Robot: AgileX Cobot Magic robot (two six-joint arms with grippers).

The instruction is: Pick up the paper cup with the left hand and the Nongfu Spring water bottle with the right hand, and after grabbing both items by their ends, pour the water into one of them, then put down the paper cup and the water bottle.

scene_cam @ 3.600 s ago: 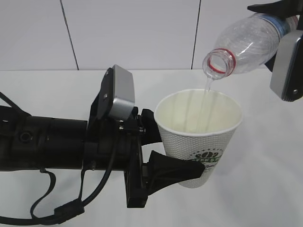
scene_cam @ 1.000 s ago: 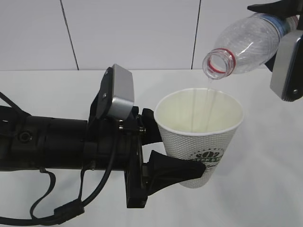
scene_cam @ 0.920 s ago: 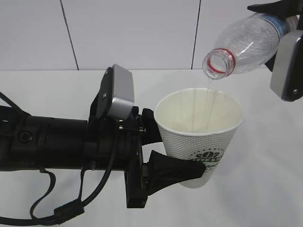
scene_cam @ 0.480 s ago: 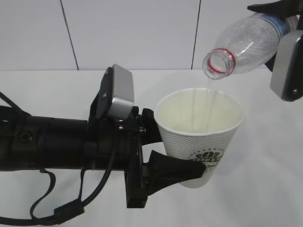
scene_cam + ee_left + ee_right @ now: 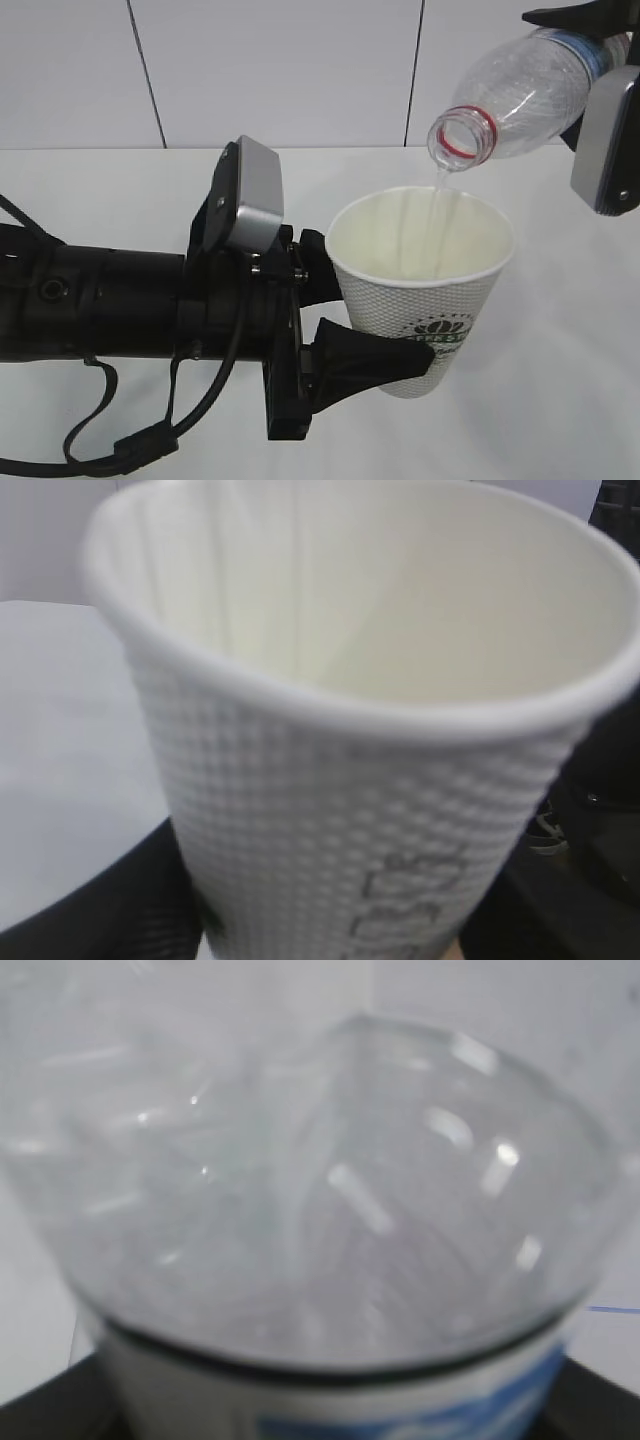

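My left pincer (image 5: 372, 318), reaching in from the left edge of the frame, is clamped on the lower part of the paper cup (image 5: 425, 290), one finger behind it and one across its front near the green logo. The cup sits upright at centre, mouth open, held clear of the white worktop (image 5: 560, 400). To pour well, I judge I should keep this cup dead level and steady, directly under the bottle's mouth, and tip the bottle slowly so the thin stream of water (image 5: 437, 195) lands inside the rim rather than on it.

At upper right, the water bottle (image 5: 520, 92) slants neck-down, its red-ringed mouth just above the cup's far rim. My right pincer (image 5: 600, 60) grips its base end, though the fingers are mostly cut off by the frame, so the exact hold is unclear.
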